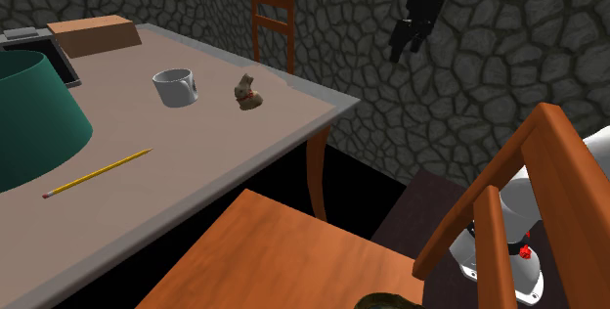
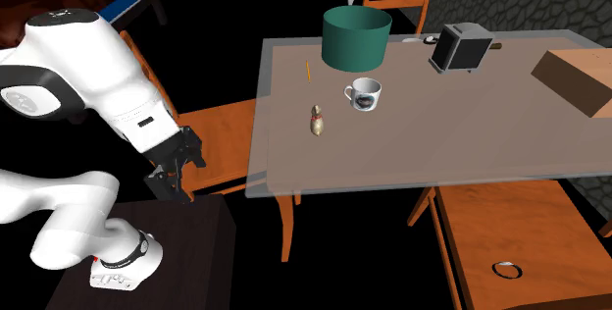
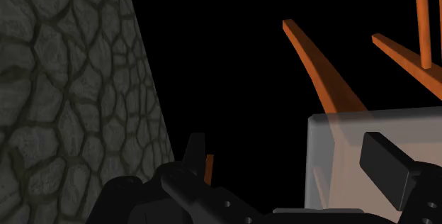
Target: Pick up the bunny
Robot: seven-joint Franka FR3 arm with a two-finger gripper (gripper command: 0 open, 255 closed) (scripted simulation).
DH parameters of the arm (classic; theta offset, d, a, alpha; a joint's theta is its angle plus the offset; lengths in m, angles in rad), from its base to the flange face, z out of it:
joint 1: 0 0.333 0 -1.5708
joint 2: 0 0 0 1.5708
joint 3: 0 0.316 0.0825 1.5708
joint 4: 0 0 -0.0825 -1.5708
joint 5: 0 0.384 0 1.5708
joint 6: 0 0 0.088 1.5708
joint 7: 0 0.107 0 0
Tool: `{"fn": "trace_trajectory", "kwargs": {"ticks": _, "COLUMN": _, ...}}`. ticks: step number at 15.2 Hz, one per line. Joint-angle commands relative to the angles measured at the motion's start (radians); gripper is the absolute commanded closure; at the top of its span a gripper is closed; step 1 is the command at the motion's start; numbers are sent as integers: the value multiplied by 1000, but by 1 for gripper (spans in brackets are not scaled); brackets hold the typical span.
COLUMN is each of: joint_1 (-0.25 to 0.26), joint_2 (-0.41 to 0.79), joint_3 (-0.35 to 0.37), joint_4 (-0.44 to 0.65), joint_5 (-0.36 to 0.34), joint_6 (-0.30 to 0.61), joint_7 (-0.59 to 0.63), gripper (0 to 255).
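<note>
My pincer point(image 3: 282, 146): fingers well apart, nothing held, hanging off the table point(image 2: 471, 151) beyond its corner | bunny point(image 1: 249, 94): small, brown, upright on the table near that edge, well apart from me, mug point(image 1: 176, 88) near it | step: approach; I should cross over, descend from above, straddle the body, avoid the mug.

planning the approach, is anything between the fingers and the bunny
On the table nothing: the bunny stands free, the mug on its far side from the gripper. The nearest wooden chair stands off to the side, not between them, so coming in from above looks clear.
</note>
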Motion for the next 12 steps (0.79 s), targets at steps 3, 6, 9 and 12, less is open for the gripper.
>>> {"fn": "trace_trajectory", "kwargs": {"ticks": 3, "joint_1": -2, "joint_2": 19, "joint_3": 54, "joint_4": -1, "joint_5": 20, "joint_6": 26, "joint_7": 85, "gripper": 0}}
{"fn": "trace_trajectory", "kwargs": {"ticks": 6, "joint_1": -6, "joint_2": 63, "joint_3": 134, "joint_4": 12, "joint_5": 44, "joint_6": 64, "joint_7": 211, "gripper": 0}}
{"fn": "trace_trajectory", "kwargs": {"ticks": 9, "joint_1": -15, "joint_2": 122, "joint_3": 213, "joint_4": 43, "joint_5": 58, "joint_6": 100, "joint_7": 338, "gripper": 0}}
{"fn": "trace_trajectory", "kwargs": {"ticks": 12, "joint_1": -30, "joint_2": 196, "joint_3": 292, "joint_4": 91, "joint_5": 60, "joint_6": 131, "joint_7": 466, "gripper": 0}}
